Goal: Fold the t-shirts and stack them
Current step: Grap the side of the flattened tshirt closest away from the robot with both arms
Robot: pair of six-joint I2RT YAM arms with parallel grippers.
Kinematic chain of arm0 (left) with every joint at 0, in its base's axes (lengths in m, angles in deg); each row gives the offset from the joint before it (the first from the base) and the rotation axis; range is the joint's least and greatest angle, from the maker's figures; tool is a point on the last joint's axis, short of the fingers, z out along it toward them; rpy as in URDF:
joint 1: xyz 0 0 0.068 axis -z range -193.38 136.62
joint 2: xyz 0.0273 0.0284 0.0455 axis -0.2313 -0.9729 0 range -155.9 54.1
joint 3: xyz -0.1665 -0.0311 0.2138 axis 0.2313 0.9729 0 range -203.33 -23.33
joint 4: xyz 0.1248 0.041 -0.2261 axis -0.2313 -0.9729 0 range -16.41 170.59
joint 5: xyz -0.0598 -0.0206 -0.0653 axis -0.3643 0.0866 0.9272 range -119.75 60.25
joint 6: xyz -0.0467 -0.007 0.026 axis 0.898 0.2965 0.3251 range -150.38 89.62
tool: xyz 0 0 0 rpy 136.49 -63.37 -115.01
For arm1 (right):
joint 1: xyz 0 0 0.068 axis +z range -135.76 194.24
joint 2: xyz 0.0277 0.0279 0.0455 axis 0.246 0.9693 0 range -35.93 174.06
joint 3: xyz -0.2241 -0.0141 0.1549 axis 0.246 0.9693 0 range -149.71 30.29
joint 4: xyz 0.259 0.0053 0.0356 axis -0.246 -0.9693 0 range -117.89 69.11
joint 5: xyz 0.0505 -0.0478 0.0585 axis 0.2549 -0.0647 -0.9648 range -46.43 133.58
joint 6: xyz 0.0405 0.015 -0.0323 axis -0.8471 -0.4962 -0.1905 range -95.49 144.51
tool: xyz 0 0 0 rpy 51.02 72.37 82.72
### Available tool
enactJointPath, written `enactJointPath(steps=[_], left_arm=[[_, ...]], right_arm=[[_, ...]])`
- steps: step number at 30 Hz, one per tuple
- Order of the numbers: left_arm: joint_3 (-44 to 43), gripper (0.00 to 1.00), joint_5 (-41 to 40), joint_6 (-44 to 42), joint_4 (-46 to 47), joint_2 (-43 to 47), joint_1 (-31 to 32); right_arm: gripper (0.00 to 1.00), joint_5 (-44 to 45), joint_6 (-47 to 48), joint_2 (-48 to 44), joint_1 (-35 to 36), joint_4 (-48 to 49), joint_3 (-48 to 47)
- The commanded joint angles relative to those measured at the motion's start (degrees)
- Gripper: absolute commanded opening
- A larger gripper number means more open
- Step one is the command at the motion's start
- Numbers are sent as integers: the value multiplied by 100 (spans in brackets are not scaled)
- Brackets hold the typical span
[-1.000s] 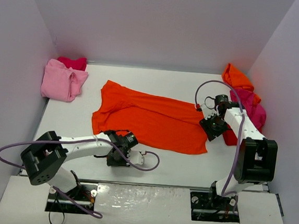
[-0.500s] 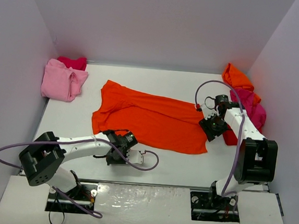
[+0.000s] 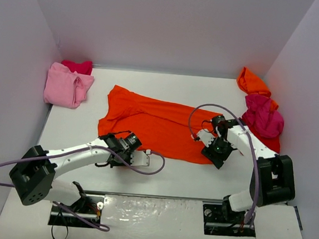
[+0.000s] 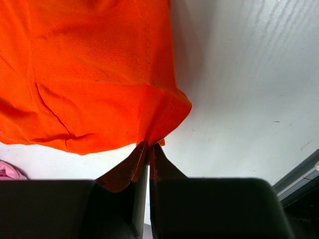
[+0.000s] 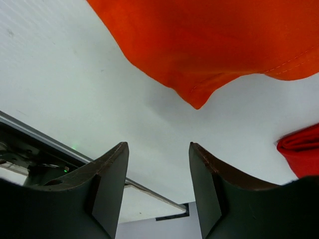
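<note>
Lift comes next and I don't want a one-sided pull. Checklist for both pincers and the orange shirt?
1. Left pincer shut on the orange shirt hem: ok.
2. Right pincer gripping the free corner: not ok; jaws open, the corner lies ahead of them, untouched.
3. Orange shirt flat: not ok; rumpled at its left end.
4. Pink shirt apart from the orange one: ok.
5. Magenta shirt clear of the right arm: cannot tell; they sit close in the top view.

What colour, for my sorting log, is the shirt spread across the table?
The shirt is plain orange-red, clearest in the top view.
</note>
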Motion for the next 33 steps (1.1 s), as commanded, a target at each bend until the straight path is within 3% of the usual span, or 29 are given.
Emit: enactJointPath(steps=[1, 13, 33], left_arm=[[-239, 0, -203, -50, 147, -41, -136], [-148, 0, -249, -50, 178, -32, -276], [-30, 0, -253, -70, 224, 56, -291]], right_arm=[[49, 696, 296, -486, 107, 103, 159], [51, 1094, 152, -69, 484, 816, 455], [48, 1493, -326, 796, 1223, 1085, 466]])
